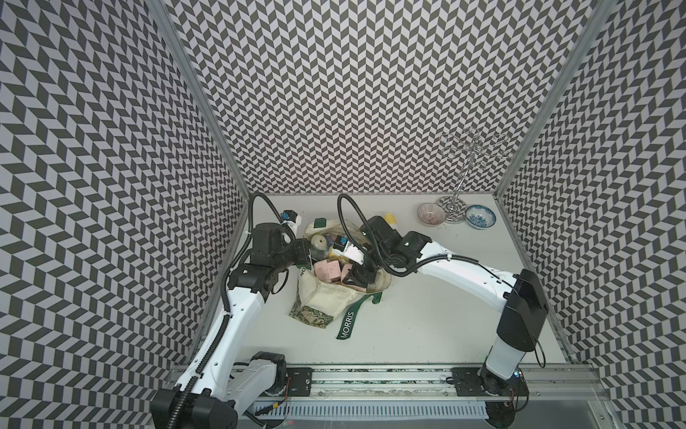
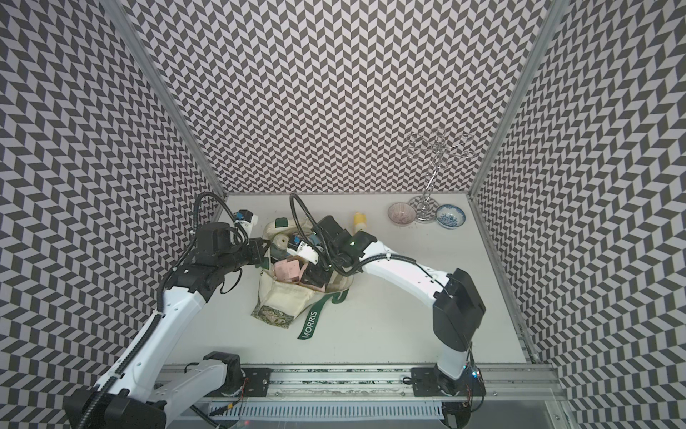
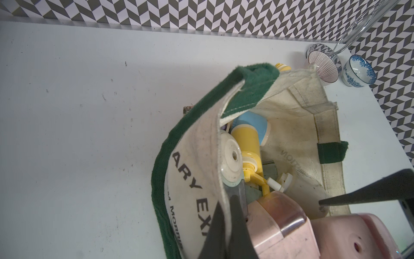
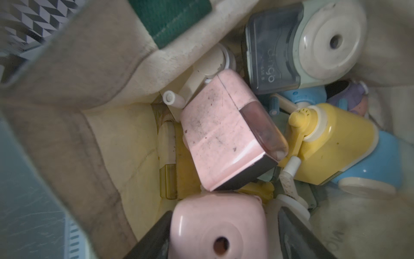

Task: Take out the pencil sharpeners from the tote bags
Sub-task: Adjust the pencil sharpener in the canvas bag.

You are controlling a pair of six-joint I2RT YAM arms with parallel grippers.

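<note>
Pencil sharpeners point(image 4: 226, 139) fill the tote bag point(image 1: 326, 297); the left gripper point(image 3: 226, 208) pinches its rim open so the right gripper point(image 4: 224, 213), spread, straddles a pink sharpener point(image 4: 215, 226).

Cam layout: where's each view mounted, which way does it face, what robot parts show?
Top views: high above the front rail, looking down toward the back wall; left arm and right arm, tote bag between them.
Left wrist: on the left arm, facing across the bag's mouth toward the blue-patterned bowl; left gripper shut on the rim.
Right wrist: on the right arm, looking down into the bag; right gripper straddles a pink sharpener.
Shared: both wrist views show the yellow sharpener; all four show the bag.
</note>
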